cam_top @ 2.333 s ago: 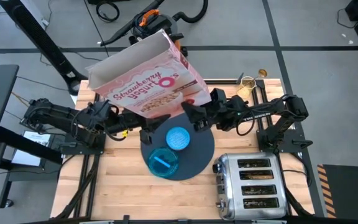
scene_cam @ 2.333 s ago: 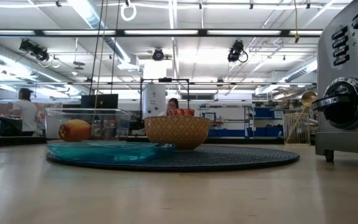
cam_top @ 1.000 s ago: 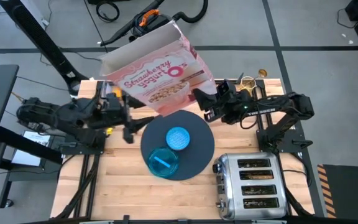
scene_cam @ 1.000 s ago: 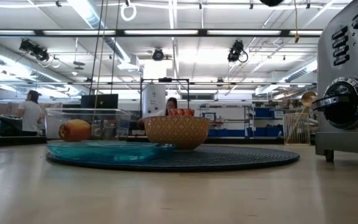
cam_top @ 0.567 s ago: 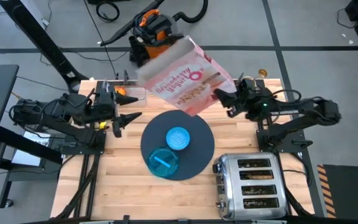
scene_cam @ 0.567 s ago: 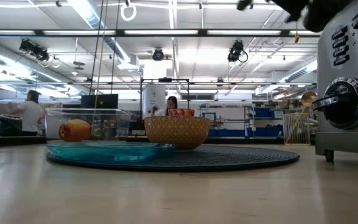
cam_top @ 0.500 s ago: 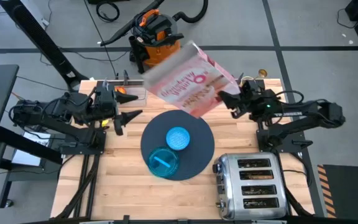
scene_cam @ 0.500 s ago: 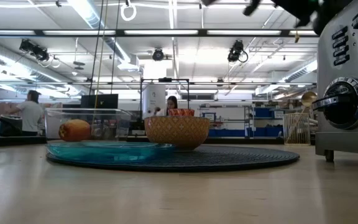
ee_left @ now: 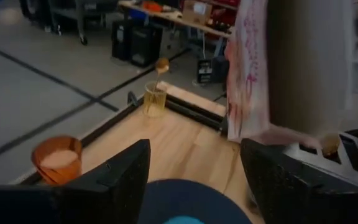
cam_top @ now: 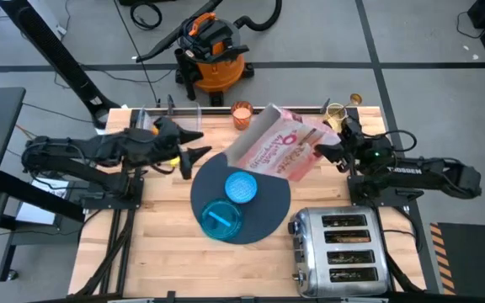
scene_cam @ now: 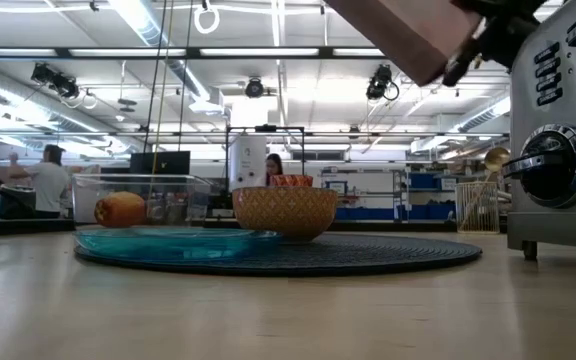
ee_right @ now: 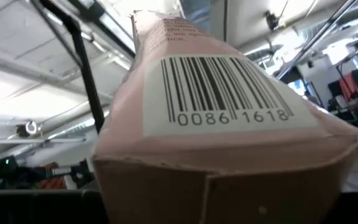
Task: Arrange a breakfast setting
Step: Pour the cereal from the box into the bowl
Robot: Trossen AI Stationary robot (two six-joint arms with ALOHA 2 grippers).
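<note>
The round mat (cam_top: 259, 202) lies on the counter (cam_top: 158, 252), and everything else is placed from it. On the mat sit the small light-blue bowl (cam_top: 241, 187), near its middle, and the teal plate (cam_top: 221, 220), at the mat's edge nearest the front of the counter; the two are just beside each other. The low view shows the bowl (scene_cam: 284, 212) standing upright on the mat (scene_cam: 368, 252) with the plate (scene_cam: 168, 241) beside it.

The right tool (cam_top: 325, 152) is past the mat's right rear edge, clamped on the pink cereal box (cam_top: 278, 151), which hangs tilted above the mat's rear rim. The left tool (cam_top: 194, 145) hovers off the mat's left rear edge, its fingers (ee_left: 117, 180) apart and holding nothing.

The orange cup (cam_top: 242, 115) stands behind the mat at the counter's back edge. A red-orange fruit (scene_cam: 120, 209) shows beyond the plate in the low view. The toaster (cam_top: 342, 250) stands just right of the mat, toward the front.
</note>
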